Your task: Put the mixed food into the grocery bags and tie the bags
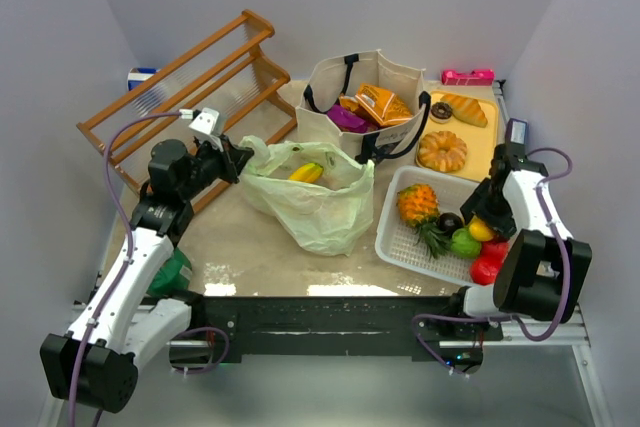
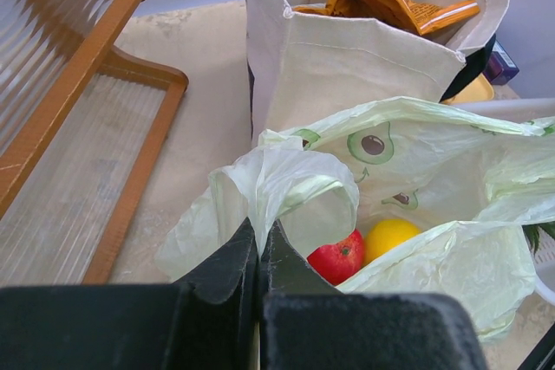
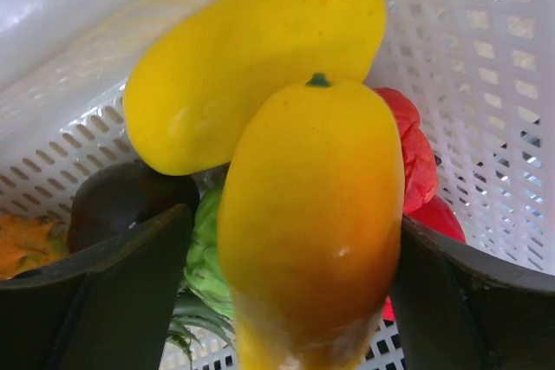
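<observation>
Yellow mango (image 3: 312, 214) sits between the spread fingers of my right tool (image 3: 290, 223), over the white basket (image 3: 486, 84); my left tool (image 2: 260, 231) pinches the pale green bag (image 2: 451, 153) by its handle.

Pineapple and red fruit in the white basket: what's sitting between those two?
In the top view, a dark rounded fruit and a green one lie between the pineapple and the red fruit, inside the white basket.
</observation>
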Motion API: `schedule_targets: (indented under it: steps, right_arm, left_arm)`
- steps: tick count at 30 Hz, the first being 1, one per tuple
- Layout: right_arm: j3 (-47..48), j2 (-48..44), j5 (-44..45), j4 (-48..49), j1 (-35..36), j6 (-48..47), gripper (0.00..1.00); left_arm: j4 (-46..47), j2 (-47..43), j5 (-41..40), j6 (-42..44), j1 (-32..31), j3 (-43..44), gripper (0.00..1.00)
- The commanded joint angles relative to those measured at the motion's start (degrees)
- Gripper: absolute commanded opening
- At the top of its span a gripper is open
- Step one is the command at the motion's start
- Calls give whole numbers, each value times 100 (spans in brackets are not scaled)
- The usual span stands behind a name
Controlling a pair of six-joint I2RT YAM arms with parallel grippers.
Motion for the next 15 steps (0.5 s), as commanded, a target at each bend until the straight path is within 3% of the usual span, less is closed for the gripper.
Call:
schedule_targets:
  steps: [1,5,6,9,12,15]
  right_arm:
    - [103,-237,-321,-174,-7,-40,76]
    - [498,-825,-137,-410,-7,-102,54]
    - [760,-975,-110,-446,-7,-137,36]
    - [1252,-1475,-452,-438,28,-163,14]
    - [1544,-1914,-1179,-167,265,38,7]
    - [1807,-2311,-1420,624,1080,521,5]
  left_arm:
    - [48,-88,-54,131,-32,87,0]
    - [57,-96,-54,140,-32,87,0]
    - [65,-79,-54,131,-32,87,0]
    - [83,-70,-27,140,-32,95,0]
    - [109,-61,34,113,-23,87,0]
    - [153,-26,87,96,-23,69,0]
